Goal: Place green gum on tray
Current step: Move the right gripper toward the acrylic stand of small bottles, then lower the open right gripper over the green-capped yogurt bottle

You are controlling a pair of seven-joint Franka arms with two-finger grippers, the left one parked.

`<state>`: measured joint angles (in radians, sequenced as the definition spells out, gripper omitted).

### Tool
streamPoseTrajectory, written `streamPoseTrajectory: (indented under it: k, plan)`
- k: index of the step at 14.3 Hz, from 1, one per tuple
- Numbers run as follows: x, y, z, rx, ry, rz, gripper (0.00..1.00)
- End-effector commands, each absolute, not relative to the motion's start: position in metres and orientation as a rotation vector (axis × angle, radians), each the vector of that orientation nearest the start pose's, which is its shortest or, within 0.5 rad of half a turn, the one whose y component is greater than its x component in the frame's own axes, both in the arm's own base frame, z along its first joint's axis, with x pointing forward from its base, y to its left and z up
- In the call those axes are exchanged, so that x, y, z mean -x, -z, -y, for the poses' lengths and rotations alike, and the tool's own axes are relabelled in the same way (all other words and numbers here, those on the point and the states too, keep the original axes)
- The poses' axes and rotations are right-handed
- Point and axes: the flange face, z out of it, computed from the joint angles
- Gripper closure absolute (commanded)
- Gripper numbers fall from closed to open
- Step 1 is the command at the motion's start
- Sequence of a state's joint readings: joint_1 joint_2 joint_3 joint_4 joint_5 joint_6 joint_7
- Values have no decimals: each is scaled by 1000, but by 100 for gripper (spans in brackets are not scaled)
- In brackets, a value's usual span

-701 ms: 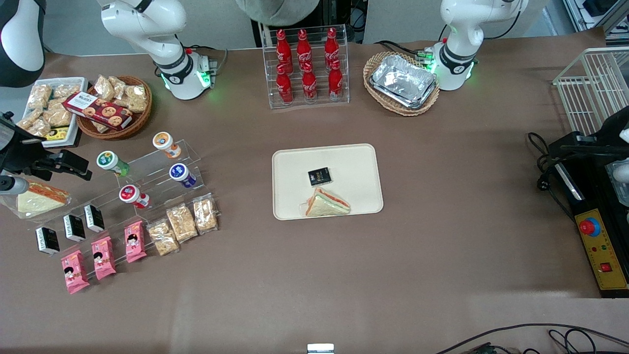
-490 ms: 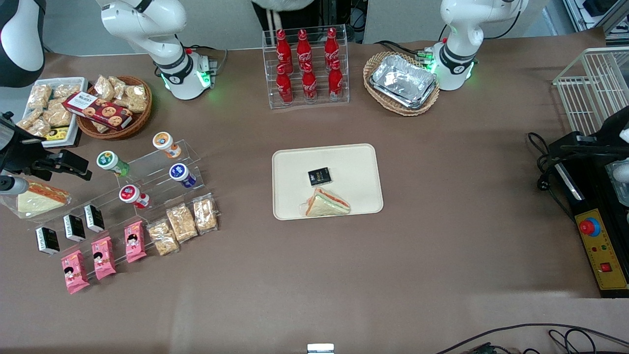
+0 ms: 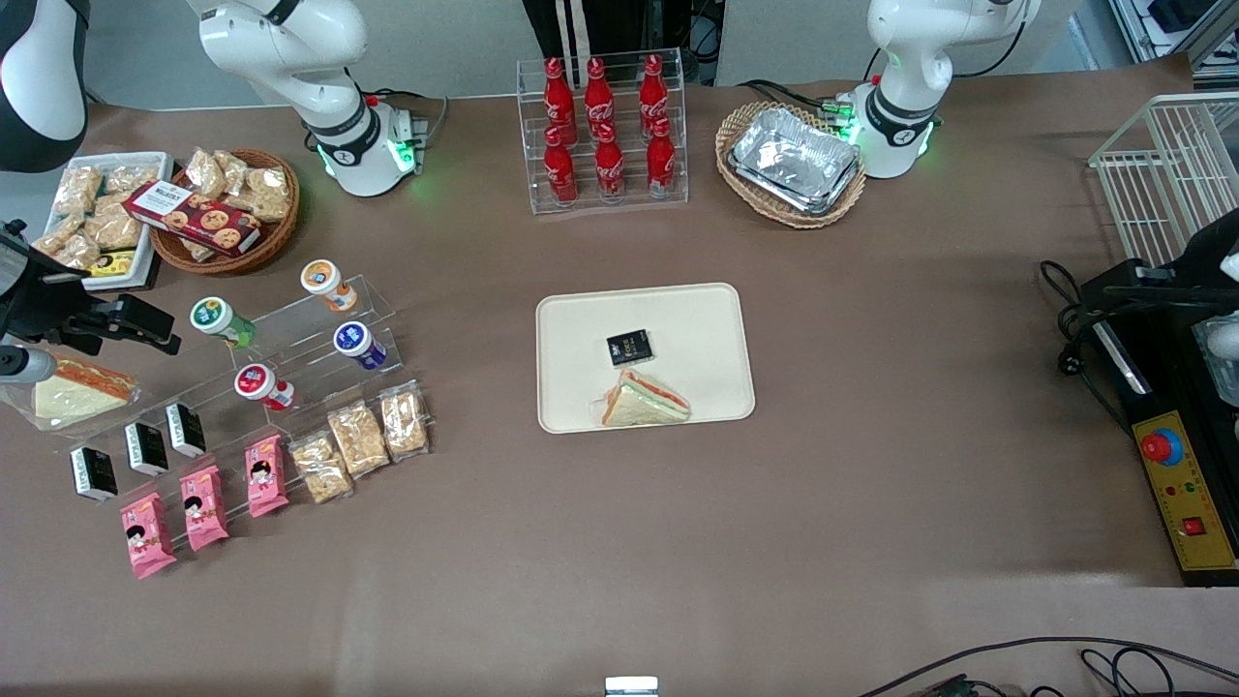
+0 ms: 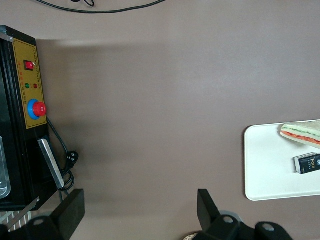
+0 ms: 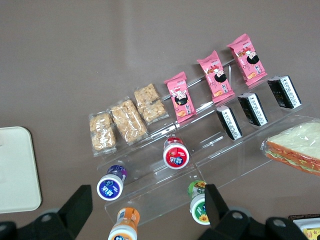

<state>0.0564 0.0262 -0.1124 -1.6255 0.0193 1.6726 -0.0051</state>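
Taking twelve o'clock as pointing away from the front camera, the end effector [image 5: 146,196] hangs above the working arm's end of the bench [image 3: 871,484]. Its two fingers [image 5: 80,200] are spread wide and hold nothing. Seen from the front camera it sits at about nine o'clock of the green gum [image 3: 215,318], close by but not touching.

The green gum rests tilted on the upper step of a clear stepped rack [image 3: 310,324], lid toward the front camera. In the wrist view it lies just beside one finger and appears between the pair.

The rack also carries an orange-lidded bottle [image 3: 321,279] at about two o'clock of the green gum. A blue-lidded bottle [image 3: 354,341] sits at about four o'clock, and a red-lidded bottle [image 3: 256,382] at about five o'clock.

The tray [image 3: 581,319] lies flat mid-bench, well apart from the green gum at about three o'clock of it. On the tray are a small black packet [image 3: 629,347] and, at six o'clock of the packet, a wrapped sandwich [image 3: 644,400].
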Motion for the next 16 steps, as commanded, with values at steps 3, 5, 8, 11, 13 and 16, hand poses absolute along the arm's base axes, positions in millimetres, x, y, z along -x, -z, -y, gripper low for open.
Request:
streamPoseTrajectory:
  k: [3,5,8,11,13,16]
  plan:
    - [-525,-596,39,3098,-17,14,0]
    - [-500,-594,51,3094,-27,-1,0]
    - [-463,-591,70,3087,-3,25,0]
    - [-433,-582,73,3110,15,59,0]
    - [-422,-572,72,3112,2,65,0]
    - [-418,-559,81,3129,1,47,0]
